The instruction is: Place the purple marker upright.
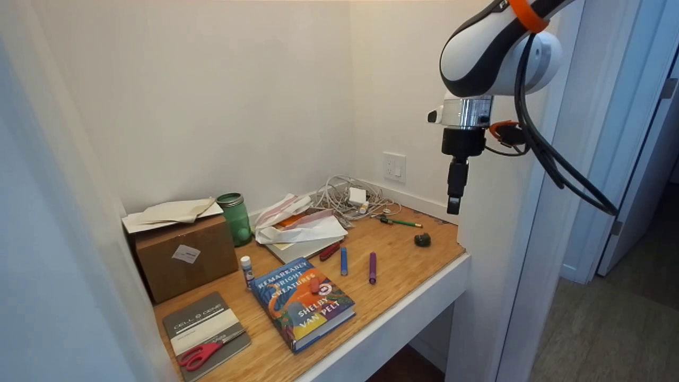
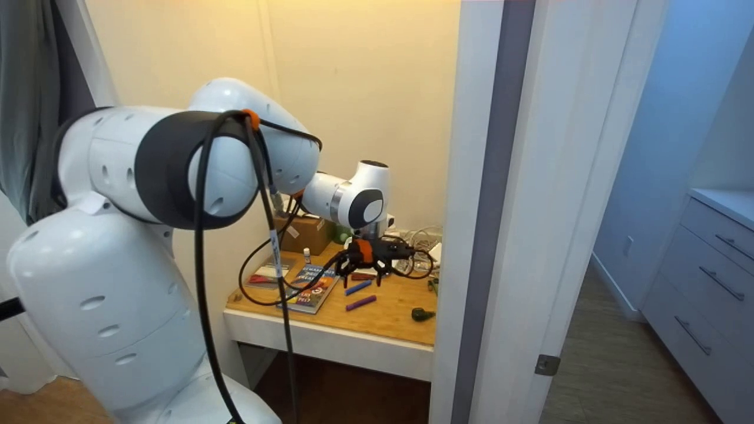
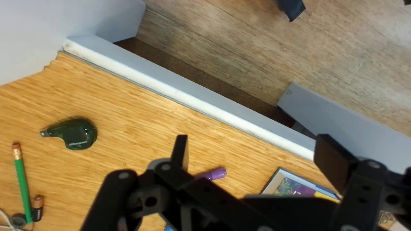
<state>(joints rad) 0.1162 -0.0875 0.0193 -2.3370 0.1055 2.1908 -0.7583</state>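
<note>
Purple marker (image 1: 372, 268), one, lies flat (one blue marker (image 1: 344, 261) nearby); two fingers (image 3: 332, 163) stand wide apart.

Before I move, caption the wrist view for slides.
Purple marker lying on the desk, partly hidden by the open gripper.

The near marker (image 1: 373, 268) is purple, the far marker (image 1: 344, 261) blue. At left, the book (image 1: 297, 305) mixes blue, orange and yellow; the scissors (image 1: 210, 348) have red handles.

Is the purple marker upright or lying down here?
Lying down: in both exterior views the purple marker rests lengthwise along the wooden desktop.
</note>
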